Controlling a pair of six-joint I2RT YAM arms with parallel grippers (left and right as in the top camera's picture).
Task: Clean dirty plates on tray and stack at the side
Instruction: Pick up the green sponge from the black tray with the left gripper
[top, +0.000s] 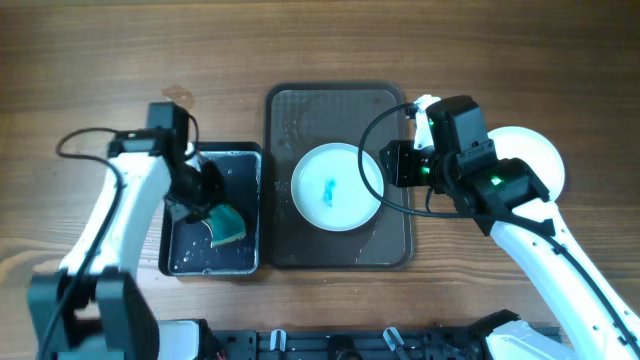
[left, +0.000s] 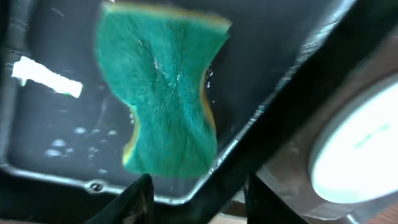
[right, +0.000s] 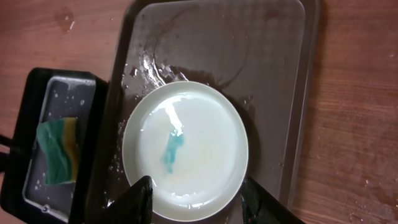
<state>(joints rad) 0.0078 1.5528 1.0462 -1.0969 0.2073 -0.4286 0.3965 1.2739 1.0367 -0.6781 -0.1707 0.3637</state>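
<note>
**Left gripper (left: 199, 199) and sponge (left: 165, 93); right gripper (right: 196, 200) over plate (right: 205, 124)**

The left gripper fills the foreground with jaws spread, grasping nothing. The green sponge lies just beyond its tips in the black basin (left: 50, 124); blur hides whether they touch. The right gripper, likewise released, hovers over the white plate, which bears a blue smear (right: 171, 149) and sits just ahead on the wet tray (right: 292, 62).

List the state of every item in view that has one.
plate on tray: dirty, blue smear.
tray: wet.
sponge: in basin, buckled, not gripped.
basin: wet inside.
side plate: off tray, partly hidden.
left gripper: open.
right gripper: open, empty.
</note>
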